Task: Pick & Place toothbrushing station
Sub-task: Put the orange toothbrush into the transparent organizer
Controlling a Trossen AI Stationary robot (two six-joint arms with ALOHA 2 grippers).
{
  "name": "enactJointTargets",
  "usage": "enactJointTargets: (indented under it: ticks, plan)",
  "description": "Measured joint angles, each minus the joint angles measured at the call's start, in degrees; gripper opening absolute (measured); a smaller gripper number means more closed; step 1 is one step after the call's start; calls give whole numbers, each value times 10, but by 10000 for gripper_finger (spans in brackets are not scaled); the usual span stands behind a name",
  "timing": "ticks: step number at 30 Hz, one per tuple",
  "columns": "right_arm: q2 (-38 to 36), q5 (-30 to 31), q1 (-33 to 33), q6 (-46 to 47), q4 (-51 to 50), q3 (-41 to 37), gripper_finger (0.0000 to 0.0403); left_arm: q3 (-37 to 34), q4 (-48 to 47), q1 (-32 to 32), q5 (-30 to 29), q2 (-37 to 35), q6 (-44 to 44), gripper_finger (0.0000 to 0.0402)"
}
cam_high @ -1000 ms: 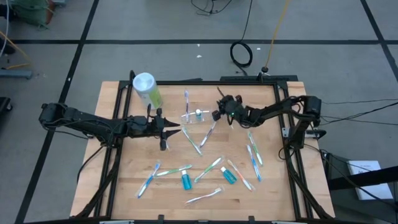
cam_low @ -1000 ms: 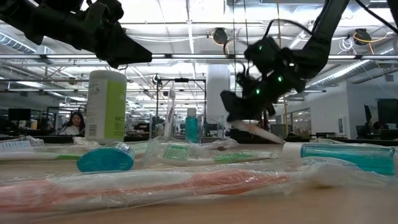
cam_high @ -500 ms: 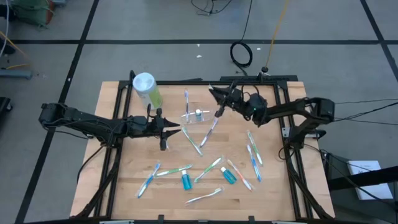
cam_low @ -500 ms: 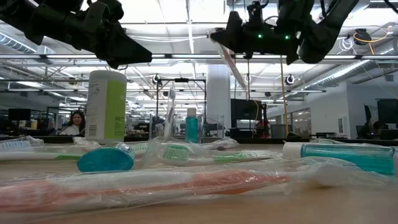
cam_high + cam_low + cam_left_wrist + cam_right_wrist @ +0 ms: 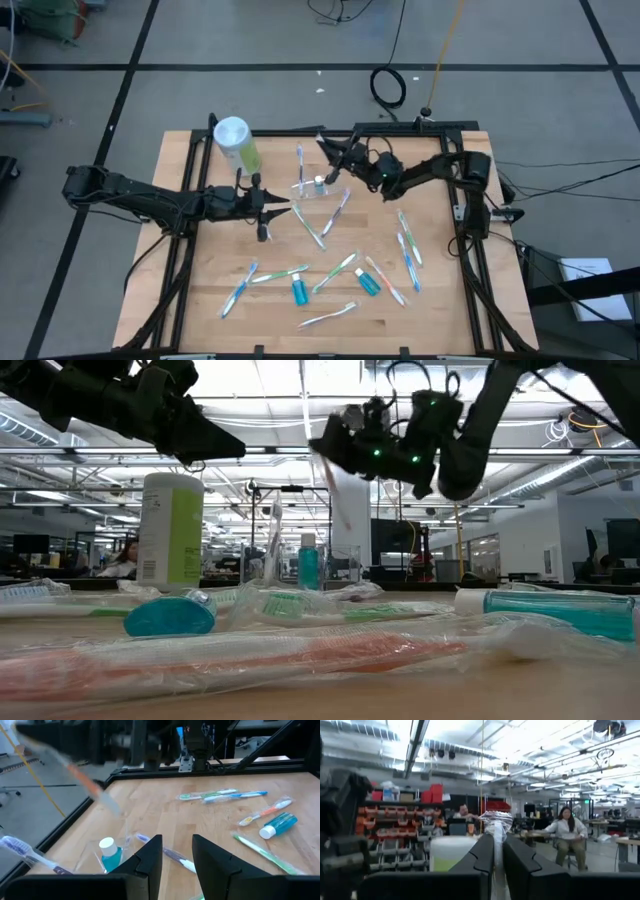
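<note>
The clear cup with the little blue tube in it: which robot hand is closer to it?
The right. The right gripper hangs above the table just beyond the clear cup, holding a wrapped toothbrush. The left gripper hovers farther off, on the cup's other side.

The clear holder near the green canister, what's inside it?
The clear holder contains a blue white-capped tube and an upright toothbrush. Its bottom cannot be seen.

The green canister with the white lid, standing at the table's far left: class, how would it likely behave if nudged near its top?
The green canister stands upright, taller than wide, so a high push would probably tip it. Being round, it would likely roll once down. Its weight cannot be judged.
</note>
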Motion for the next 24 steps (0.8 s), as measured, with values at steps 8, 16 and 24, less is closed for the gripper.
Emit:
enactJointTargets:
  ticks: [8, 16, 24]
  plan:
    - [47, 31, -12, -5, -13, 17, 24, 0, -5, 0, 0, 0, -23, 113]
    - [47, 31, -14, -21, -40, -3, 30, 0, -8, 0, 0, 0, -65, 113]
    - [45, 32, -14, -26, -33, -36, 39, 0, -7, 0, 0, 0, -80, 113]
